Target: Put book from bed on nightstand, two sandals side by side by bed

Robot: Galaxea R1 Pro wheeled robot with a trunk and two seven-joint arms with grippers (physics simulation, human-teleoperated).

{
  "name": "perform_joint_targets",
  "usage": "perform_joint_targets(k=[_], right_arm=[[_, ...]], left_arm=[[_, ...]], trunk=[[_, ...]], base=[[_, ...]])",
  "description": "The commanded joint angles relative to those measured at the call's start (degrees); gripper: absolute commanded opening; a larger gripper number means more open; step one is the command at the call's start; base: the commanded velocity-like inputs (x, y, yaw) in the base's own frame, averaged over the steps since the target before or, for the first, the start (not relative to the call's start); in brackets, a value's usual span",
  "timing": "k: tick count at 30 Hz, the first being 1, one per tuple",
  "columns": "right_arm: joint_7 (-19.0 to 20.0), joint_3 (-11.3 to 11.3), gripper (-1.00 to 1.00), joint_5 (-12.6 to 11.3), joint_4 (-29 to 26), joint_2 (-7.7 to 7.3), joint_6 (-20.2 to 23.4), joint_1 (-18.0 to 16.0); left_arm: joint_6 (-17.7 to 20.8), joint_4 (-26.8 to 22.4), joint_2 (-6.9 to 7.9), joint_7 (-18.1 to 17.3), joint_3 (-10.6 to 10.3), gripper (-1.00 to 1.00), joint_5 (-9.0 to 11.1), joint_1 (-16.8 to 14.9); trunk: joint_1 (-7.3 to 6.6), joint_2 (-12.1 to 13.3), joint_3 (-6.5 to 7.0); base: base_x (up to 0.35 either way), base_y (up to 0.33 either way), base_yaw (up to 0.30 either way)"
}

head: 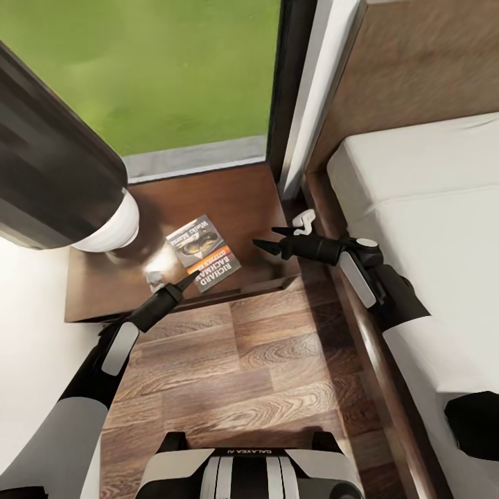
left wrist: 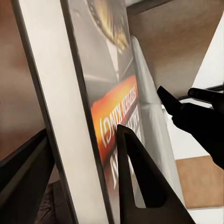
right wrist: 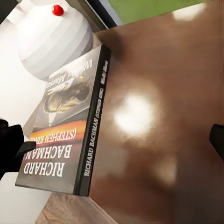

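Book: one, lying flat on the nightstand, cover up, its near corner at the front edge. The left gripper straddles that near end: in the left wrist view one dark finger lies over the cover and the other sits off past the page edge, so the jaws are narrow around the book, though whether they press on it I cannot tell. The right gripper hangs over the nightstand's right part, near the bed, apart from the book, its two fingers spread, nothing between them. One lamp with a white rounded base stands at the nightstand's left, its dark shade cut off by the frame. One small white object lies by the right gripper; what it is I cannot make out. Wood floor runs between nightstand and bed. In the right wrist view the book's spine faces the camera, and one dark finger shows at the left, with a sliver of another at the right edge
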Motion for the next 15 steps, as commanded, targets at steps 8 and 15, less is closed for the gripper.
perform_joint_targets(k=[8, 15], right_arm=[[-0.1, 0.1, 1.00, -0.6, 0.0, -0.05, 0.5, 0.0], [-0.1, 0.1, 1.00, -0.6, -0.1, -0.05, 0.5, 0.0]], left_arm=[[0.6, 0.0, 0.01, 0.0, 0.0, -1.00, 0.8, 0.0], [0.6, 0.1, 0.01, 0.0, 0.0, -1.00, 0.8, 0.0]], trunk=[[1.76, -3.2, -1.46], [3.30, -6.0, -2.72]], base=[[0.000, 0.000, 0.000], [0.000, 0.000, 0.000]])
